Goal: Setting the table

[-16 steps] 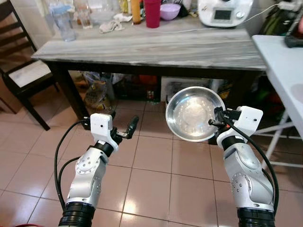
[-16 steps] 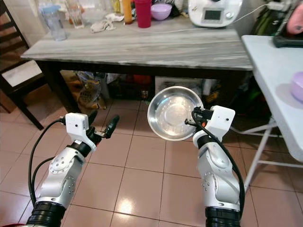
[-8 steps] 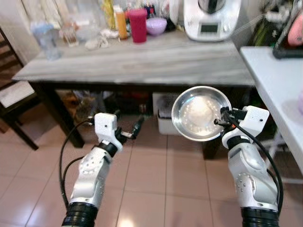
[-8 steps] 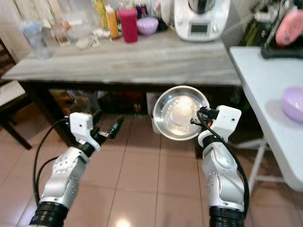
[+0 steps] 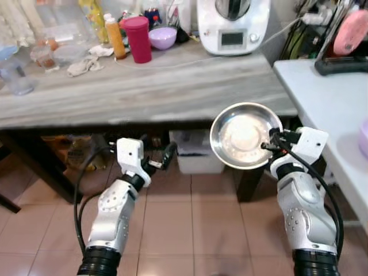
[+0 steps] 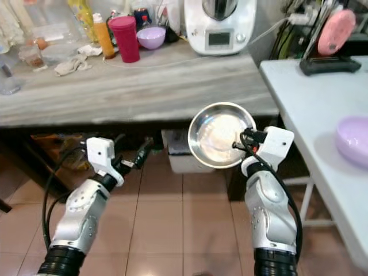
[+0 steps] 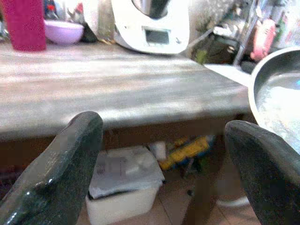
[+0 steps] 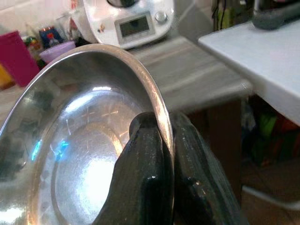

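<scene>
We hold our left gripper (image 5: 162, 159) in the air in front of the grey wooden surface (image 5: 144, 92), fingers spread and holding nothing. At 3 o'clock from it, our right gripper (image 5: 270, 142) has its fingers pinching the rim of the steel bowl (image 5: 242, 135), tilted upright before the surface's front edge. The white surface (image 5: 328, 98) lies at 2 o'clock.

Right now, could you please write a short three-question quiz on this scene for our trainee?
1. True or false: the right gripper grips the steel bowl by its rim.
2. The left gripper is: A) open and empty, B) shut on a cup, C) holding the bowl.
3. Fill in: the red cup stands on the wooden table beside a ____ bowl.

Key: 1 true; 2 A; 3 purple.
</scene>
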You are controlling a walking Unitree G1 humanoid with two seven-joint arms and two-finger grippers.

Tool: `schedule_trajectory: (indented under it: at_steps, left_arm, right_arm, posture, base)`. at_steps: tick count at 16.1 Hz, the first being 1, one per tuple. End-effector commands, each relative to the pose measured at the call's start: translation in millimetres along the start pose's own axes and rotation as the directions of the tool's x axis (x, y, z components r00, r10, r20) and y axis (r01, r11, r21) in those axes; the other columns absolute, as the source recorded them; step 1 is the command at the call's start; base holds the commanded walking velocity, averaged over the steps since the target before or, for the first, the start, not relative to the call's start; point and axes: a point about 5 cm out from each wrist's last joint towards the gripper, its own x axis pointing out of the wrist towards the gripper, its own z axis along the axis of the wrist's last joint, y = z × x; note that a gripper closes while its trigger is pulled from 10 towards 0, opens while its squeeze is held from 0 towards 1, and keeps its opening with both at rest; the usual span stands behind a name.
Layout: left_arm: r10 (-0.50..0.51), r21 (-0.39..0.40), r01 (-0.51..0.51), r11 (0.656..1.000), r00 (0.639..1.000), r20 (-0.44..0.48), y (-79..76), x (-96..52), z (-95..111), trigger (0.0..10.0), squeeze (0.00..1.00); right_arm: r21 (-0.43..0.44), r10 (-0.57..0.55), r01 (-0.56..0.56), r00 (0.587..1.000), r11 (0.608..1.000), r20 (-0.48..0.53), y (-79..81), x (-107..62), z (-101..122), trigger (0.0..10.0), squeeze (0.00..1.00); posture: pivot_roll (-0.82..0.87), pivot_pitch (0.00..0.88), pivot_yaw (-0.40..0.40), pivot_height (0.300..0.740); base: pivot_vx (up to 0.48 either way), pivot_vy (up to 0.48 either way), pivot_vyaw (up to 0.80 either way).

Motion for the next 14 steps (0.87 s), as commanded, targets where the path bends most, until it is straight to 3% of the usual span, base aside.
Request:
schedule_trajectory:
  at_steps: [1, 14]
  left_arm:
    - [0.018, 0.020, -0.018, 1.000, 1.000, 0.005, 8.5, -3.9, 3.6, 10.0, 0.00]
    - [0.002, 0.022, -0.002, 1.000, 1.000, -0.002, 3.9, -3.0, 2.5, 10.0, 0.00]
  right_arm:
    - [0.008, 0.036, -0.036, 0.999, 0.999, 0.017, 11.3, 1.0, 2.8, 10.0, 0.00]
    - [0.017, 0.021, -0.021, 1.000, 1.000, 0.018, 7.7, 2.8, 2.0, 10.0, 0.00]
  posture:
    - [-0.22, 0.059, 0.040, 0.740]
    - [-0.22, 0.055, 0.044, 0.740]
  base:
    - [0.480, 0.000, 0.00]
    - [0.459, 0.000, 0.03]
